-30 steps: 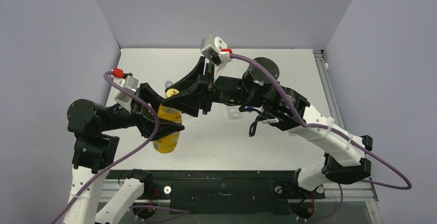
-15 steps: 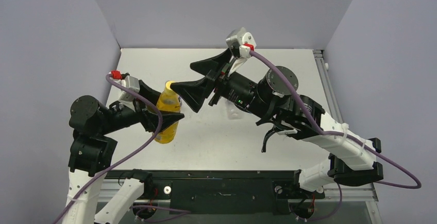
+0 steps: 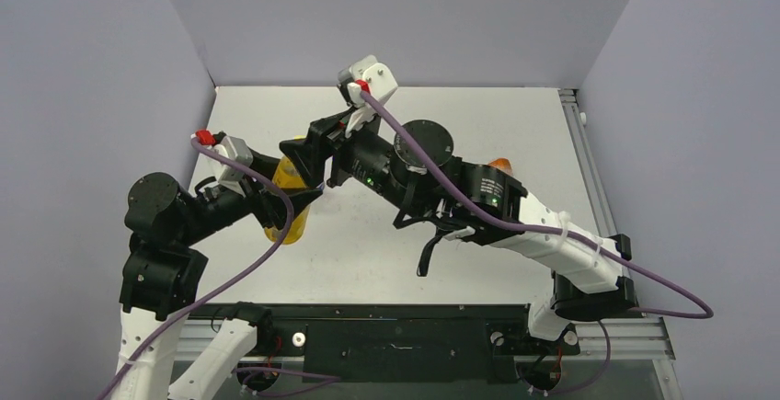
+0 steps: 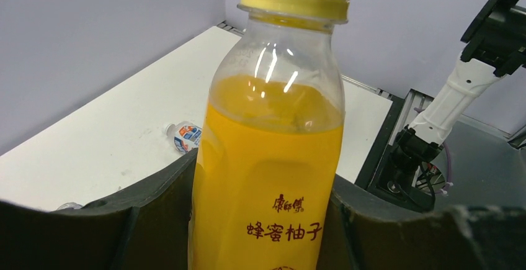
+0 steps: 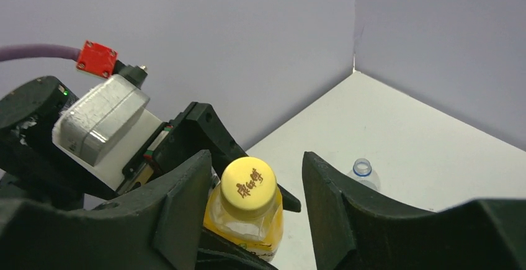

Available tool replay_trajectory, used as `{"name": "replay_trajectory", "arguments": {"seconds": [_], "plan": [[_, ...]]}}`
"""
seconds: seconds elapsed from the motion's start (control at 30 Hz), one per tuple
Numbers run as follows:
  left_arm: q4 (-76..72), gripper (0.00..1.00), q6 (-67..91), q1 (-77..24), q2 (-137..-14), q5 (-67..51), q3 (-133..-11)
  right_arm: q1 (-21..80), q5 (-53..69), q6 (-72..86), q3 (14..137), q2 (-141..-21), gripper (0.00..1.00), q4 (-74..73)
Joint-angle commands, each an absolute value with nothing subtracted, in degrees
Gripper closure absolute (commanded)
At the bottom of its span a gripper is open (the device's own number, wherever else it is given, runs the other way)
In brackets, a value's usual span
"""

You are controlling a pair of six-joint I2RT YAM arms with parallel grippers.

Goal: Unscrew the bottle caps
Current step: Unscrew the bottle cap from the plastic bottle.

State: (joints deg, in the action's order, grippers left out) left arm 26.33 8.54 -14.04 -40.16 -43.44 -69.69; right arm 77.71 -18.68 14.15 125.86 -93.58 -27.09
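L gripper is clamped on the yellow juice bottle at mid-body, keeping it upright. Its base is well clear of the table. R gripper sits over the neck w/ jaws apart. The yellow cap is between them, not gripped, and closer to one finger. Risks, imo:
- Off-centre closing shoves the neck & tilts the bottle.
- A weak L hold lets the bottle spin w/ the cap.
- It's nearly full, so a jerk = spill.
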Motion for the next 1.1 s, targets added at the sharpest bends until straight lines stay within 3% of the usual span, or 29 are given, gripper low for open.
{"name": "replay_trajectory", "arguments": {"seconds": [0.0,0.13,0.47,0.67,0.9,1.07], "plan": [[26.75,0.8,7.06,-13.84,-40.01,-40.75,-72.38,78.06,-18.57,14.51,128.49,-94.01,0.51,-28.46],[26.62,0.8,7.41,-13.8,-40.2,-40.75,-72.43,78.06,-17.45,14.85,128.29,-94.12,0.58,-28.34],[24.67,0.8,10.76,-13.89,-40.25,-44.15,-72.09,76.48,-13.55,15.26,124.41,-91.73,1.0,-25.82],[16.6,0.8,20.7,-13.8,-40.43,-53.69,-71.7,71.8,5.23,14.3,116.17,-85.54,1.0,-18.02],[3.5,0.8,39.2,-13.85,-40.98,-63.59,-69.86,66.82,33.12,16.08,115.81,-83.14,1.0,-14.83],[1.89,0.81,42.72,-13.87,-41.31,-64.04,-70.44,66.53,42.23,16.81,115.3,-82.65,1.0,-13.52]]}}
